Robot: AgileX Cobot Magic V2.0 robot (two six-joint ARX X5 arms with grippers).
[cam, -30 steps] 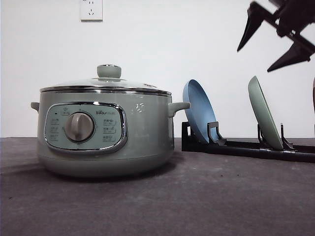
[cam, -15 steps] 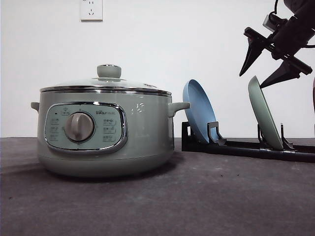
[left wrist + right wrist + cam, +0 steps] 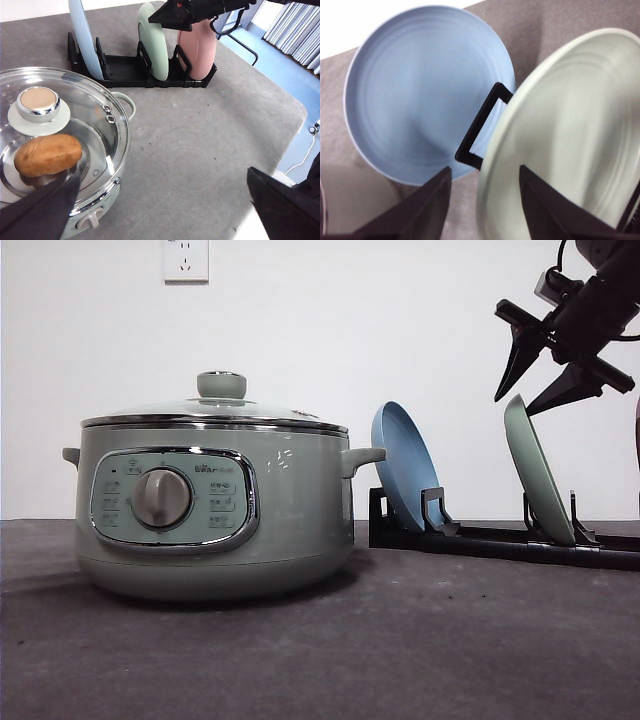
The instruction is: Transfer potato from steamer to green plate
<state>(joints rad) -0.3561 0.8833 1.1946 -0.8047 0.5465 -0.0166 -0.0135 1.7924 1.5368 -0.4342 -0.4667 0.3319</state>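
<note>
**Right end effector lowered to the green plate's rim**

The right end effector, jaws spread and empty, has been brought down until its fingertips straddle the upper rim of the pale mint-green round plate, racked upright. The orange-brown oval potato is seen inside the lidded sage-green steamer. The left end effector is open too. A plate grasp seems imminent.

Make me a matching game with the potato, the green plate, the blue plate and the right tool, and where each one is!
Things:
1. potato
2. green plate
3. blue plate
4. right tool

Places:
A. open, just above the green plate's top edge
B. standing in the rack, nearest the steamer
C. inside the steamer, under the glass lid
D. standing in the rack, below the right tool

Pairs: 1-C, 2-D, 3-B, 4-A
</note>
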